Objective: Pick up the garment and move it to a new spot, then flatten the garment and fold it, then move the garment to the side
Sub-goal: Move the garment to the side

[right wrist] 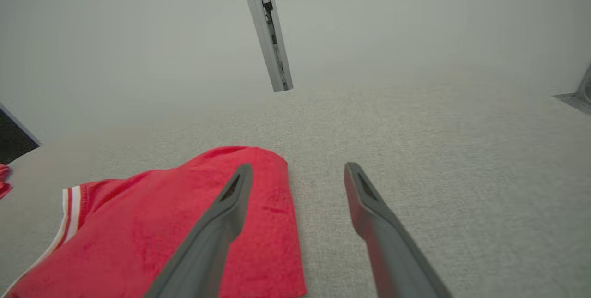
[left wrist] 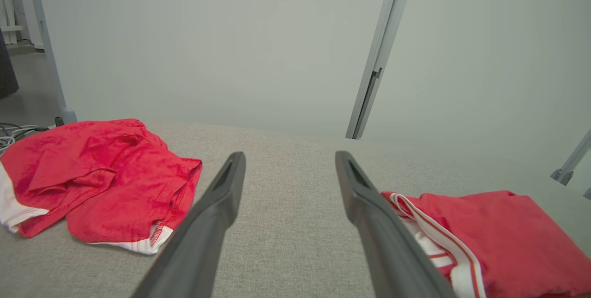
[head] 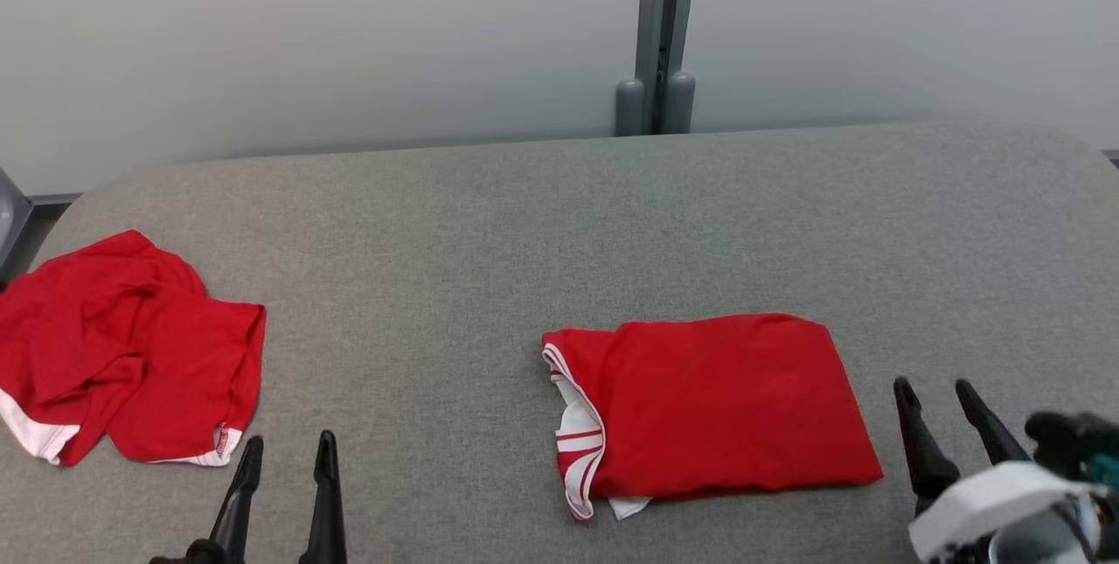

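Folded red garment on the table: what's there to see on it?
The folded red garment is soft-looking cloth, folded into a rough rectangle and lying flat on the grey fabric-covered table. At its left end, white trim with red stripes peeks out; the top is fairly smooth. The open right gripper stands just off its right edge, apparently not touching it.

The crumpled shirt point(head: 131, 345), out to the left of the left gripper point(head: 290, 438), is cut off at the picture's edge. One finger of the right gripper point(right wrist: 298, 166) hides part of the folded shirt point(right wrist: 152, 233), which also runs off the bottom edge.
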